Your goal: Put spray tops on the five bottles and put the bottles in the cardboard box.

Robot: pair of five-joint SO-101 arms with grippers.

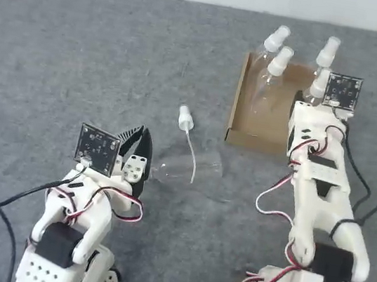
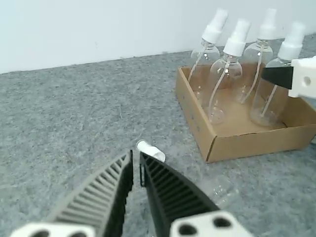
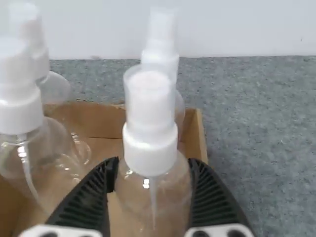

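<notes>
The right gripper (image 3: 152, 168) is clamped on a capped bottle (image 3: 150, 140) standing in the cardboard box (image 1: 238, 95) beside three others (image 2: 224, 79). The left gripper (image 2: 136, 158), fingers nearly together and empty, hovers just beside the fifth bottle (image 1: 197, 165), which lies on its side on the grey carpet (image 1: 80, 61) near the box. Its white spray top (image 1: 186, 118) lies loose, its thin tube trailing across the clear plastic (not screwed on, by the look of it). The smooth, round bottle could roll if a ribbed finger nudges it, and the slender tube could bend or miss the neck.
</notes>
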